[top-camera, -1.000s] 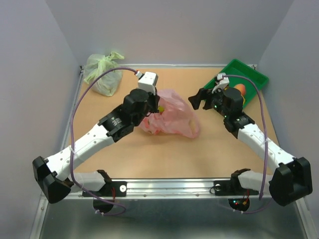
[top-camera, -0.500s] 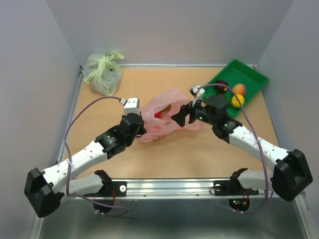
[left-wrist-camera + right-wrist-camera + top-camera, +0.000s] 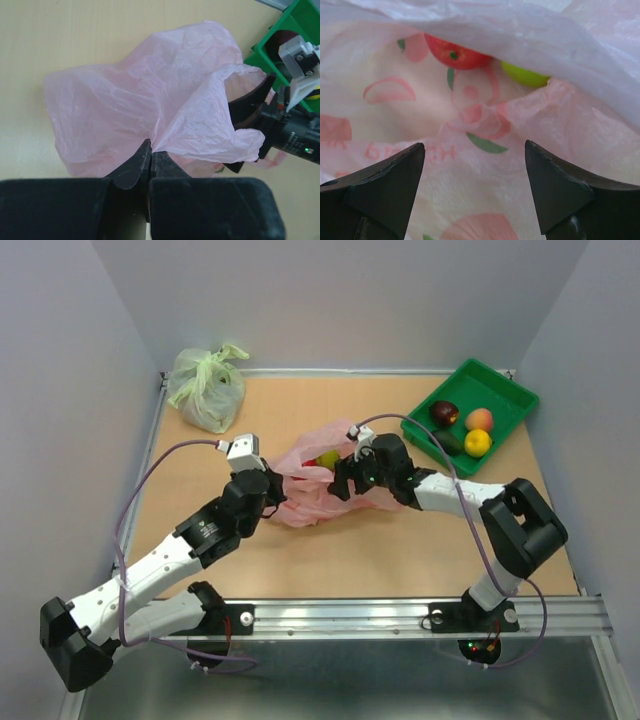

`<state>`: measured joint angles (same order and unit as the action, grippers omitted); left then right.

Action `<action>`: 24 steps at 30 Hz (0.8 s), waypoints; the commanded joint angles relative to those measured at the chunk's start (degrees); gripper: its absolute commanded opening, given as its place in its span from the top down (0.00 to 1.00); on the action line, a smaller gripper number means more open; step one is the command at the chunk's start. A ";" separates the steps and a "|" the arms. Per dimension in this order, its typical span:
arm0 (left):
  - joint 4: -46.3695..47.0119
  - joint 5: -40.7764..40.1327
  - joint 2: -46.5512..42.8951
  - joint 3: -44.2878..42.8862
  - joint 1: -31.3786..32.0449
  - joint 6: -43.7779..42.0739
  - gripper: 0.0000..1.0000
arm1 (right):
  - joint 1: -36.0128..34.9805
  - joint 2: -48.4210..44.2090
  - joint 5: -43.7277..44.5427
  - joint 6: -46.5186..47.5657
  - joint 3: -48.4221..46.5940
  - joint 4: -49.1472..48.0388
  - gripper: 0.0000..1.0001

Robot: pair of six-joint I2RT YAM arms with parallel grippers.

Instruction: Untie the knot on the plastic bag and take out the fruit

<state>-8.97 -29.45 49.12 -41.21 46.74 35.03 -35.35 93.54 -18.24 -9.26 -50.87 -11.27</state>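
Observation:
The pink plastic bag [image 3: 305, 502] lies mid-table with its mouth open; no knot shows. My left gripper [image 3: 276, 492] is shut on a fold of the bag's edge [image 3: 165, 130], pinched at the fingertips [image 3: 151, 150]. My right gripper [image 3: 341, 480] is open, its tips inside the bag's mouth [image 3: 475, 150]. A red fruit [image 3: 455, 52] and a yellow-green fruit [image 3: 525, 76] lie deeper in the bag, beyond the fingers. In the top view they show through the opening [image 3: 325, 458]. Dark purple [image 3: 444, 412], orange-peach [image 3: 479, 419], yellow [image 3: 477, 442] and dark green [image 3: 451, 444] fruits lie in the tray.
The green tray [image 3: 500, 390] stands at the back right corner. A pale green tied bag [image 3: 207, 388] sits at the back left. The right arm [image 3: 295, 140] reaches in from the right to the pink bag. Grey walls enclose the table.
My right gripper moved left from the tray into the bag's mouth. My left gripper drew back toward the near left, pulling the bag's edge with it.

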 commanded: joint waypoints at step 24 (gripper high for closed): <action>4.92 11.08 -0.17 0.69 -0.25 0.57 1.00 | -8.33 25.99 -0.05 -3.84 -17.24 -31.62 0.00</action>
<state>-7.29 -21.54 49.69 -42.78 46.74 34.15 -42.74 117.05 -21.41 -11.97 -64.75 -36.97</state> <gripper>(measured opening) 0.087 0.995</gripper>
